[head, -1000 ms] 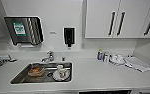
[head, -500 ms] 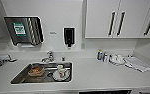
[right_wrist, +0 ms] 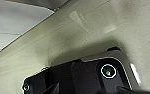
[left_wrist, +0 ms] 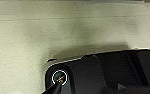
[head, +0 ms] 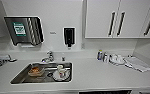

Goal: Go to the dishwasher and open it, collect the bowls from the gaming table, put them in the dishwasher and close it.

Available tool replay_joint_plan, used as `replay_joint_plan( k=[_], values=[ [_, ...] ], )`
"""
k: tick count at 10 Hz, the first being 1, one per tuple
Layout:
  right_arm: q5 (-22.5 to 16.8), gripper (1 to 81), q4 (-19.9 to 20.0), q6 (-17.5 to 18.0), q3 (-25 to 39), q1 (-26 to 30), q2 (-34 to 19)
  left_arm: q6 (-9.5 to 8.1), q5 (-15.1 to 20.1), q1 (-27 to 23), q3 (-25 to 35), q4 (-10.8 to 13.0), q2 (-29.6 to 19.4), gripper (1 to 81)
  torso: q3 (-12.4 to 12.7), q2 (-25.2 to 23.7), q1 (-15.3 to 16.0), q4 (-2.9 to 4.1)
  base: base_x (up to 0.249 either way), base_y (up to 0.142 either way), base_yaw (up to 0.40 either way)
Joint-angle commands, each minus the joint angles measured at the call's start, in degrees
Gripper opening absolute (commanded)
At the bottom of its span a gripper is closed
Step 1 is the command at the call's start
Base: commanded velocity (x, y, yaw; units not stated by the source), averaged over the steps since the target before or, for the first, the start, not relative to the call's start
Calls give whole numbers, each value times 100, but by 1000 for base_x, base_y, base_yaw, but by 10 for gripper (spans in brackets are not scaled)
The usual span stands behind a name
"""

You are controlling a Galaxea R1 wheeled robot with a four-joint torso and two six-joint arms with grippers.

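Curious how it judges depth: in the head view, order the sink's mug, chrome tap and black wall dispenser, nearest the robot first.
1. White mug, in the steel sink.
2. Chrome tap, behind the sink.
3. Black dispenser, on the wall.

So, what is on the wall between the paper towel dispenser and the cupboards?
A black soap dispenser and a small label, seen in the head view.

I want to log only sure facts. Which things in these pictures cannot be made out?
- Dishwasher: head view, only a dark strip at the lower edge; front cut off.
- Sink contents: blurred; an orange item and a white cup-like item, type unclear.
- Small bottles by the wall: too small to identify.
- Wrist views: fingers not discernible; the robot's own dark body hides much of the speckled floor.
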Motion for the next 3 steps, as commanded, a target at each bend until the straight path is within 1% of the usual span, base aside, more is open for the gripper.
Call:
replay_joint_plan(
  k=[1,3],
  values=[
    [-355,811,-265,-45,47,289,-86,29,259,-316,-148,-18,43,811,0,0,0,0,0,0,0],
    [-232,811,-441,-63,109,174,-7,29,259,-316,-148,-18,43,811,0,0,0,0,0,0,0]
  ],
)
